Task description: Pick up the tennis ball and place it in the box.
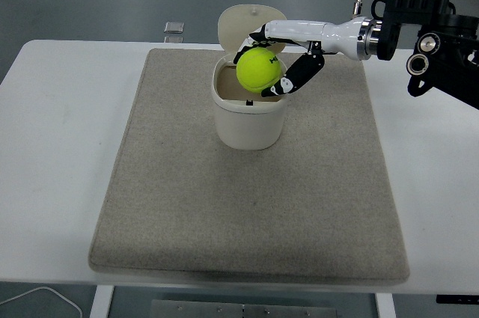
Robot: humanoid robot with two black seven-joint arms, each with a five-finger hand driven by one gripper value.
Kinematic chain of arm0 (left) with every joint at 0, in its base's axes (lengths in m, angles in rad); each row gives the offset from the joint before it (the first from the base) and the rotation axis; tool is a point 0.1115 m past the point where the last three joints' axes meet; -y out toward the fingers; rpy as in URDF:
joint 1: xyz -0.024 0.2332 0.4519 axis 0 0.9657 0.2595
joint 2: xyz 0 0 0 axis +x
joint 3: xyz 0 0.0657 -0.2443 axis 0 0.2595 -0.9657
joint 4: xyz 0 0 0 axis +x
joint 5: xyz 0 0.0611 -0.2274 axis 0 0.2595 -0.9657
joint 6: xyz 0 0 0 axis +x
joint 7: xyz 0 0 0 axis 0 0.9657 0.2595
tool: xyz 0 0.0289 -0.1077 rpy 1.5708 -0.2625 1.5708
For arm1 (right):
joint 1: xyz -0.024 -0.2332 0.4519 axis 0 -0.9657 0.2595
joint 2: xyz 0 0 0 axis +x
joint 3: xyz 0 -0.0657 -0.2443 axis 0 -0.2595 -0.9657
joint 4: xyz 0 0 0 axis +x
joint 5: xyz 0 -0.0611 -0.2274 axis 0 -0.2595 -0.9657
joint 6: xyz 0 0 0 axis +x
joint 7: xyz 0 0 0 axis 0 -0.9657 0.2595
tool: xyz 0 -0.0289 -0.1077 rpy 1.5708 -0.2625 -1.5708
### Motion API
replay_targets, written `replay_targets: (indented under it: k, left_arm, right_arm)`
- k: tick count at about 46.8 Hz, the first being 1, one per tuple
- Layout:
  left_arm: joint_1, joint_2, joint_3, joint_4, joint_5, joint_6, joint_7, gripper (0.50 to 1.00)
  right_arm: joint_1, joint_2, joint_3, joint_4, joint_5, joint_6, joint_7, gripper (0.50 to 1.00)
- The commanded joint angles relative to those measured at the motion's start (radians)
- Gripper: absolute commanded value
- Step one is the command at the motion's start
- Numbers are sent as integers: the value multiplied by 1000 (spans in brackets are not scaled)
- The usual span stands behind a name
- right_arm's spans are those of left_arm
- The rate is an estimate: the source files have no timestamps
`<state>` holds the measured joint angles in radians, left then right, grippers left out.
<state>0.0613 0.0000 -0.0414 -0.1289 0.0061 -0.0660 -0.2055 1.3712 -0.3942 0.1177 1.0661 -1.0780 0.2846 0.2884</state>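
A: Tennis ball [260, 70] is up in the air, right over the mouth of the box [249, 114], with the right hand [281, 56] wrapped around it.

B: Fingers [299, 73] clamped on the ball, top and underside. The box's lid [247, 22] stands open just behind the ball.

A: Box sits toward the far end of the mat [250, 168]. No left arm in view.

B: Risk from here? The ball looks set a touch toward the box's right rim. Let go from there and it could clip the rim and bounce out onto the mat.

A: And the lower fingers hang close to the rim. Dip too far and they may nudge or tip the box.
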Motion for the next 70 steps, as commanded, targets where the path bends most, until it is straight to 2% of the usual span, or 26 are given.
replay_targets:
  k: [1,17,21,27,37,50,57,70]
  left_arm:
    - [0,0,0,0,0,0,0,990]
    - [0,0,0,0,0,0,0,992]
    - [0,0,0,0,0,0,0,992]
    - [0,0,0,0,0,0,0,992]
    - [0,0,0,0,0,0,0,992]
    - [0,0,0,0,0,0,0,992]
    - [0,0,0,0,0,0,1,990]
    - [0,0,0,0,0,0,0,992]
  right_arm:
    - [-3,0,-3,0,-5,1,0,858]
    - [2,-18,-3,3,7,31,2,860]
    - [3,-38,10,9,36,93,2,860]
    - [20,-78,13,15,171,205,0,860]
    - [25,-161,14,18,247,324,-17,860]
    - [23,-250,37,18,280,326,-32,860]
    - [22,-272,34,17,297,326,-52,860]
    - [2,-296,34,-12,300,326,-52,860]
